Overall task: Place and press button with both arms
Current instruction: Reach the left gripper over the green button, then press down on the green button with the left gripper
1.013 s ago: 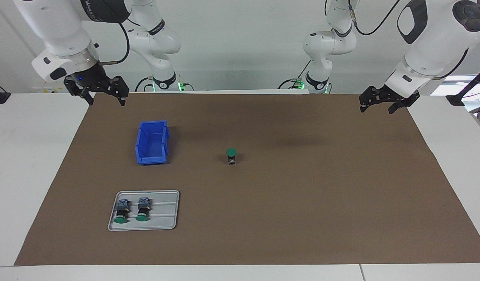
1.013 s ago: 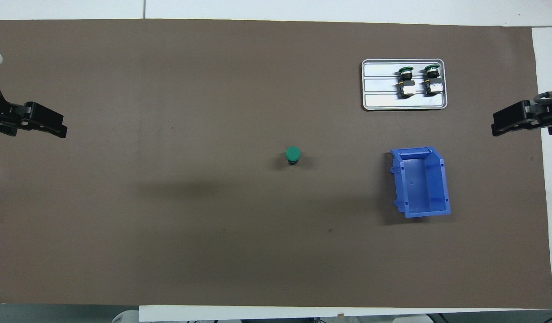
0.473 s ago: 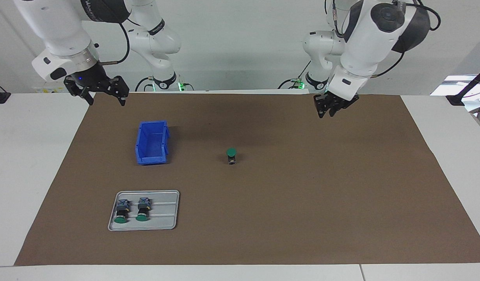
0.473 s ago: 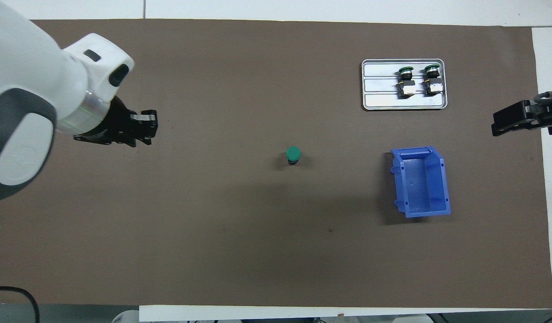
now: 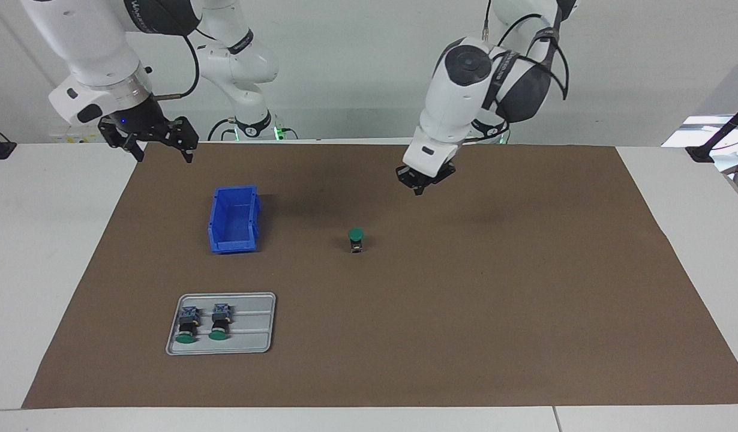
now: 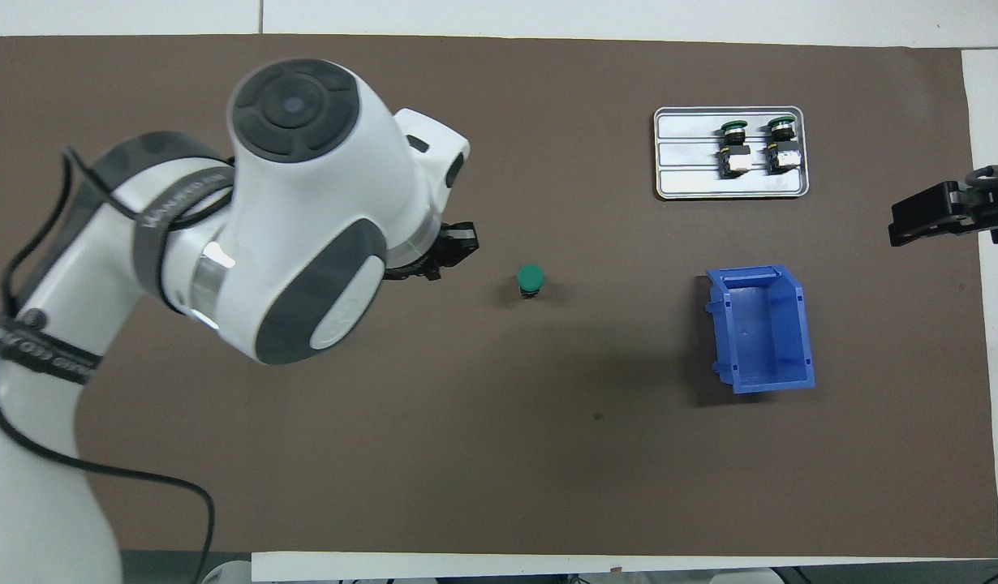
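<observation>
One green-capped button (image 5: pixel 356 238) stands upright on the brown mat, alone near the middle; it also shows in the overhead view (image 6: pixel 531 280). My left gripper (image 5: pixel 418 182) hangs in the air over the mat, beside the button toward the left arm's end, apart from it; in the overhead view its tip (image 6: pixel 458 246) sticks out from under the wrist. My right gripper (image 5: pixel 162 147) is open and empty over the mat's edge at the right arm's end, where that arm waits; it also shows in the overhead view (image 6: pixel 925 223).
A blue bin (image 5: pixel 234 219) stands empty toward the right arm's end. A grey tray (image 5: pixel 258 324), farther from the robots than the bin, holds two more buttons (image 5: pixel 186 327) lying on their sides. The left arm's bulk covers part of the mat in the overhead view.
The left arm has swung in from its end of the table to the middle, and its gripper now hangs close to the standing button. The right arm and all objects have not moved.
</observation>
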